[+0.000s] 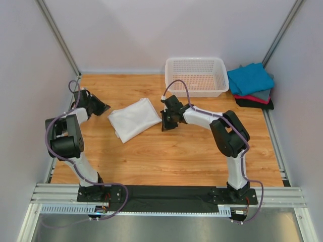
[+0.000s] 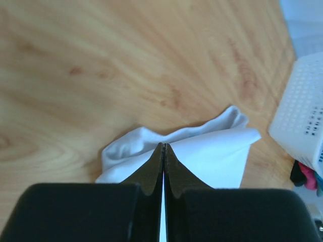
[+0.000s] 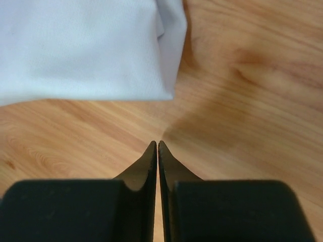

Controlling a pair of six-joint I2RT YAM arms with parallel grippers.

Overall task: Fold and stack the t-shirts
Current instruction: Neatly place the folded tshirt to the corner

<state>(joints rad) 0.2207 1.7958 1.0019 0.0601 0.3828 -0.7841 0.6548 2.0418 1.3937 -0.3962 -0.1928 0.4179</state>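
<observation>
White t-shirt: folded, lying flat on table, left of centre and nearer the far edge than the near one. My L gripper: clenched, nothing in it, tips just beside shirt's left corner. My R gripper: clenched too, empty, over bare wood just beside shirt's right edge, not on cloth. Stack of folded t-shirts at far right corner: teal on top, grey, red, black under. Mesh basket at far edge, just left of stack.

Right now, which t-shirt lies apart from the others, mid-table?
The white t-shirt, lying alone; the coloured stack (teal, grey, red, black) sits right of the basket.
</observation>
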